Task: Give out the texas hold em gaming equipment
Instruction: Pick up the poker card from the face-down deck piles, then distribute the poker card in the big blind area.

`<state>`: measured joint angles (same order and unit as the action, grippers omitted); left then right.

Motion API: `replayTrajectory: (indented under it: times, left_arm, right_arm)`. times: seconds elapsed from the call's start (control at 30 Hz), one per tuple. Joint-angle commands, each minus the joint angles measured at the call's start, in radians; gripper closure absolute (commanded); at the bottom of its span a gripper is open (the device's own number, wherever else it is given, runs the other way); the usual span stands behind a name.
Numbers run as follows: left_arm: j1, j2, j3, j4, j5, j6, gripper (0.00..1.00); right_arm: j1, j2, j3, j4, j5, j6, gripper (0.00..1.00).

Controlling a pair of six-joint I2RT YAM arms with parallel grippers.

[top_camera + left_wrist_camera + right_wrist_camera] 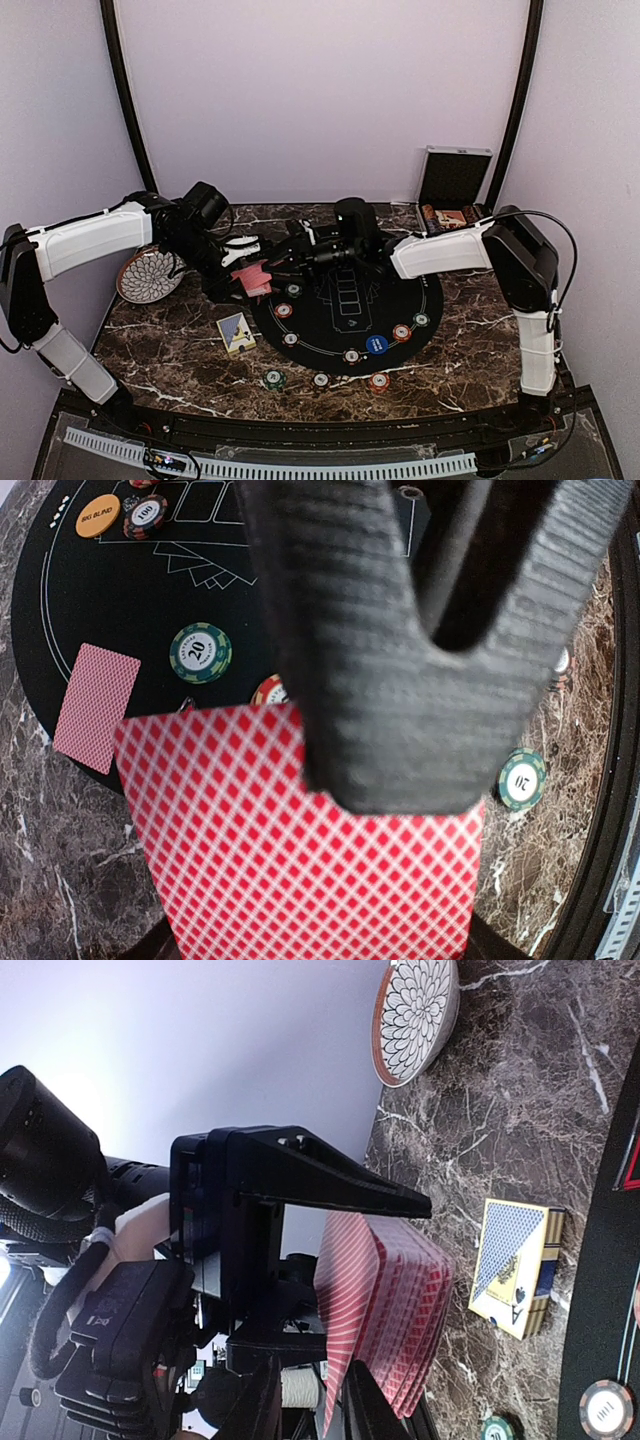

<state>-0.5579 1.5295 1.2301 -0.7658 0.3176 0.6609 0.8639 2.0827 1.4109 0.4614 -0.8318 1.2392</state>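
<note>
**Marble table: deck held at the mat's edge**

Dark marble table (170, 360) under lilac walls carries a round black mat (405, 290). Both arms meet over the mat's far left rim.

The left gripper (248, 272) is closed on a deck (300, 860) of red-backed cards, its fingers clasping it from both sides. The deck is held in the air, slightly fanned in the right wrist view.

The right gripper (312, 1407) has its fingers on either side of the deck's edge with only a narrow gap. I cannot tell whether they pinch a card.

One card (97, 700) lies face down on the mat's edge, just beside a green chip (200, 652). An orange chip (98, 515) sits farther in. More chips (376, 344) ring the mat's near rim, and three lie off it on the marble near the front edge.

A blue and yellow box (236, 333) rests on the table left of the mat. A patterned plate (150, 275) lies by the left arm. A silver case (455, 180) stands open at the far right.
</note>
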Motion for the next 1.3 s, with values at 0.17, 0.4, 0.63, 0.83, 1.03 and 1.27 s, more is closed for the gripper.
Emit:
replayTrajectory:
  times: [0.17, 0.4, 0.63, 0.83, 1.03, 1.27]
  left_arm:
    - [0.007, -0.02, 0.017, -0.025, 0.015, 0.0, 1.0]
    - [0.007, -0.022, 0.019, -0.029, 0.017, 0.0, 1.0]
    - [0.008, -0.021, 0.017, -0.03, 0.016, 0.001, 1.0]
    - [0.007, -0.018, 0.016, -0.033, 0.008, 0.003, 1.0]
    - [0.008, -0.018, 0.012, -0.037, 0.004, 0.005, 1.0]
    - [0.007, -0.012, 0.018, -0.053, 0.008, 0.008, 1.0]
  right_arm:
    - [0.024, 0.032, 0.016, 0.061, -0.038, 0.021, 0.8]
    - [0.018, 0.04, 0.012, 0.046, -0.033, 0.013, 0.91]
    - [-0.03, -0.006, -0.03, 0.043, -0.018, 0.009, 1.0]
    - [-0.097, -0.071, -0.079, 0.003, -0.026, -0.03, 1.0]
    - [-0.203, -0.128, -0.109, -0.113, -0.026, -0.129, 1.0]
    - [-0.376, -0.112, -0.032, -0.382, 0.061, -0.336, 1.0]
